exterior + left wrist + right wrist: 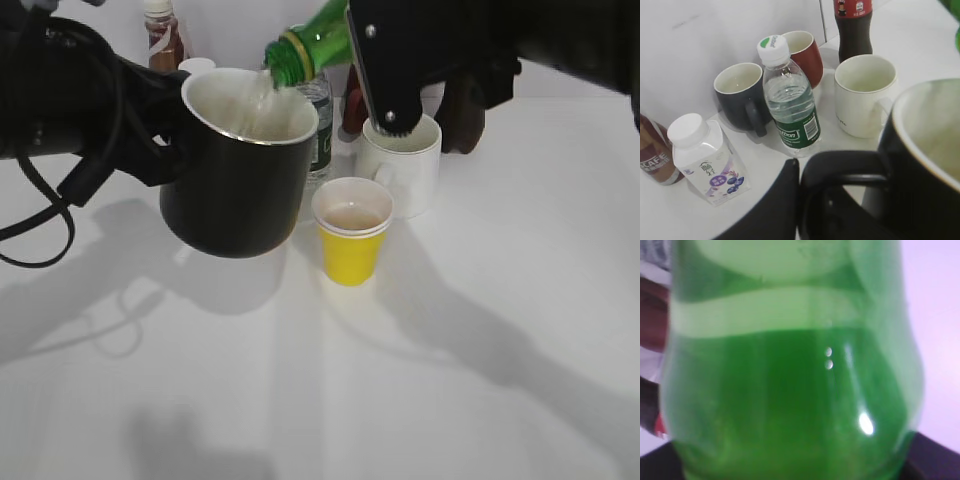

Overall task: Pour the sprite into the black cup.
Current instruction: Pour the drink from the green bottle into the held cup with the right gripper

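Note:
The black cup [235,175] is held off the table, tilted toward the right; its white inside faces the bottle mouth. My left gripper [160,120] is shut on its squarish handle [845,165]. The sprite bottle [312,45] is tipped neck-down to the left, uncapped, its mouth at the cup's rim. A clear stream runs from it into the cup. My right gripper [385,70] is shut on the bottle's body, which fills the right wrist view [790,390]. The black cup's rim shows at the right of the left wrist view [925,150].
A yellow paper cup [352,240] and a white mug [405,160] stand right of the black cup. A water bottle [790,100], dark mug [740,92], dark red mug [802,52], cola bottle [854,25], milk bottle [707,157] and coffee bottle [163,35] crowd the back.

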Motion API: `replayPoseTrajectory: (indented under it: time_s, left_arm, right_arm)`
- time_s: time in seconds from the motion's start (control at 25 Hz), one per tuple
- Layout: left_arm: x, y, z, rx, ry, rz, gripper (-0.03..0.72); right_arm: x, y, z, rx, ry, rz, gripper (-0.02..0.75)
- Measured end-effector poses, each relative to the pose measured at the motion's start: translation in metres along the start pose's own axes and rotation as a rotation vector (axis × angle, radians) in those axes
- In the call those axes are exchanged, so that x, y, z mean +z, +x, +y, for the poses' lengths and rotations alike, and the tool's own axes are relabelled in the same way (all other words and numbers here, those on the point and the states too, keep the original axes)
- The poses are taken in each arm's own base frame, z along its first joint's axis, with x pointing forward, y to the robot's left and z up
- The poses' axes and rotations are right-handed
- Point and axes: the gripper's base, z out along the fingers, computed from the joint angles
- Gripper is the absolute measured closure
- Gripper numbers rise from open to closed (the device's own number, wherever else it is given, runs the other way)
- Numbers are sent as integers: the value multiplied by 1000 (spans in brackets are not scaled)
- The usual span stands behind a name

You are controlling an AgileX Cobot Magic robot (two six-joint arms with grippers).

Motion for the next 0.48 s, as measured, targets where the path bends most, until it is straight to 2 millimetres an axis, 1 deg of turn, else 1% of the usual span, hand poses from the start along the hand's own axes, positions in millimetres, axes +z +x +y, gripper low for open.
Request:
replayPoseTrajectory:
  time_s: [0.2, 0.48]
  left_arm:
    - [0, 0, 0, 0, -1, 4, 641]
    - [0, 1, 0, 0, -2, 13, 641]
  right_arm:
    - [0, 1, -8, 5, 23, 5, 317]
    - [0, 1, -8, 5, 22, 6, 317]
